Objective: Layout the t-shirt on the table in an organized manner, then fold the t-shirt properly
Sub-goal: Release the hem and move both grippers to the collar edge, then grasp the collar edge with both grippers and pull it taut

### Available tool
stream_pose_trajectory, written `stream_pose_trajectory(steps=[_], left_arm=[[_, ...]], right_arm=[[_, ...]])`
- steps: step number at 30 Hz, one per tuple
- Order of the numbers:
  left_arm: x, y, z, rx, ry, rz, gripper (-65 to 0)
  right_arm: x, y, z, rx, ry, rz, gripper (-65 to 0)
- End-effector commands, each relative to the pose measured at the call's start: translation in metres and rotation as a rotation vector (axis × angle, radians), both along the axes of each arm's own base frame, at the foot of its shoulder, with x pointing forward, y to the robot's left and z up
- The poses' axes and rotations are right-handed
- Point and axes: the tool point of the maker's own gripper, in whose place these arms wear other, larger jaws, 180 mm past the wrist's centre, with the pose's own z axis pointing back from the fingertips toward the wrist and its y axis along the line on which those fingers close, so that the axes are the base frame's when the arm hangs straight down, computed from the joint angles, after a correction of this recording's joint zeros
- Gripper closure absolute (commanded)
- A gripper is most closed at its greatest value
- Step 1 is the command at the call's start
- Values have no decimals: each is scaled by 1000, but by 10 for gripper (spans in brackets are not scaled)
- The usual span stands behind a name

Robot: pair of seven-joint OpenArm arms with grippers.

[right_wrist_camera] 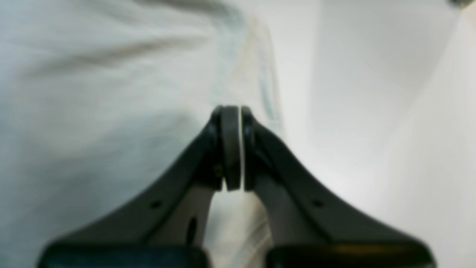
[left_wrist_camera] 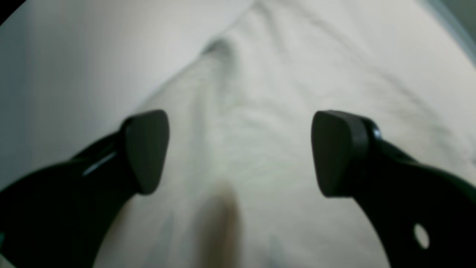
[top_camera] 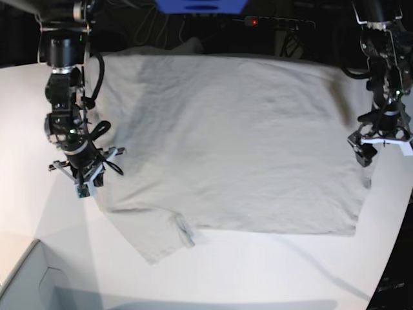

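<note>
The light grey t-shirt (top_camera: 232, 142) lies spread flat across the white table (top_camera: 258, 271), with one short sleeve (top_camera: 158, 236) sticking out toward the front. At the shirt's left edge my right gripper (top_camera: 84, 186) is down on the cloth. The right wrist view shows that gripper (right_wrist_camera: 233, 113) shut, with a thin sliver of the shirt's hem (right_wrist_camera: 260, 74) pinched between its pads. My left gripper (top_camera: 382, 144) hangs at the shirt's right edge. In the left wrist view it (left_wrist_camera: 238, 149) stands wide open over the cloth (left_wrist_camera: 267, 111), holding nothing.
A pale grey box (top_camera: 26, 284) fills the front left corner. The table's edge (top_camera: 401, 213) runs close to the left arm on the right. A blue object (top_camera: 200, 5) and dark cables sit behind the far edge.
</note>
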Motion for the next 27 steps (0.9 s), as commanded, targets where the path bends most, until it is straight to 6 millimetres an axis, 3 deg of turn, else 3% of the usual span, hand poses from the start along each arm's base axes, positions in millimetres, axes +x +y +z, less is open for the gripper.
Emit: stream_pose_trajectory(steps=[1,5,8,12,19,23,27], left_arm=[[9,9,23,34,-66,-4,-585],[-20,28,5,45,-2,47,-585],[-37,36,-20,26,69,75,-585],[-47,42,-49,-12,136,112,-585],[-33,33,-80,-77,191,125,-585],[-8,13,-96,-81,203,83,-585],[22,-1,-101,-27,162,50,-585]], right_arm=[[9,-2,30,-10,-85,-2,0],[-37,21,30,-12,-25,6,0],[-68,28,5,7,68,-7,0],[-84,26,-36,26,181,-17,0],[-47,10,-61,45,211,-32,0],[-20,-11,-75,59,230,-56,0],[7,-35,-76,76,208,-89,0]])
